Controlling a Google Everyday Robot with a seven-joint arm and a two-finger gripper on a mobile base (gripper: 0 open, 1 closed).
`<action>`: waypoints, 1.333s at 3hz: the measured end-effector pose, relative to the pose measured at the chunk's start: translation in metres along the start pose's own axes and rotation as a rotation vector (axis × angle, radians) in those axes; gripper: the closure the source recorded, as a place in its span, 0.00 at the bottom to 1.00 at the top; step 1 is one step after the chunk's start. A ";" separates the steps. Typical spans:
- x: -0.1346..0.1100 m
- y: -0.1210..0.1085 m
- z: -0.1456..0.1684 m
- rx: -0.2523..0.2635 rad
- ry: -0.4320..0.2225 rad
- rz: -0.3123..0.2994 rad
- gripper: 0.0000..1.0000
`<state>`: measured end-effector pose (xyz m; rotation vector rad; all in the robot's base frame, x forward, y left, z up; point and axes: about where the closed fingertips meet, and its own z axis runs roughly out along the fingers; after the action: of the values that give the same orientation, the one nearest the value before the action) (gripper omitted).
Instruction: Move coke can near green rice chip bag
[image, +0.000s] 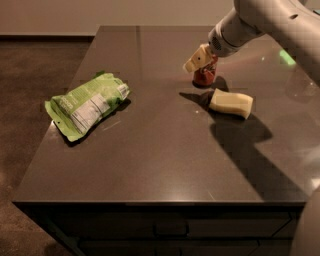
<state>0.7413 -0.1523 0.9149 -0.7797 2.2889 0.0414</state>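
The coke can (205, 76) stands upright on the dark table (160, 150) at the back right; it is red and its top is hidden. My gripper (199, 59) comes in from the upper right and sits at the can's upper part, covering its top and left side. The green rice chip bag (87, 104) lies flat near the table's left edge with its white label panel facing up, well to the left of the can and gripper.
A pale yellow sponge block (231, 103) lies just in front and to the right of the can. The arm (270, 20) reaches over the back right corner. The table's left edge drops to brown carpet (25, 75).
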 end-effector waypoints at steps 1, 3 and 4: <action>-0.007 -0.002 0.004 -0.035 -0.012 -0.001 0.37; -0.029 0.024 -0.014 -0.151 -0.049 -0.060 0.83; -0.044 0.071 -0.028 -0.259 -0.082 -0.151 1.00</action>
<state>0.7104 -0.0785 0.9509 -1.0618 2.1658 0.3005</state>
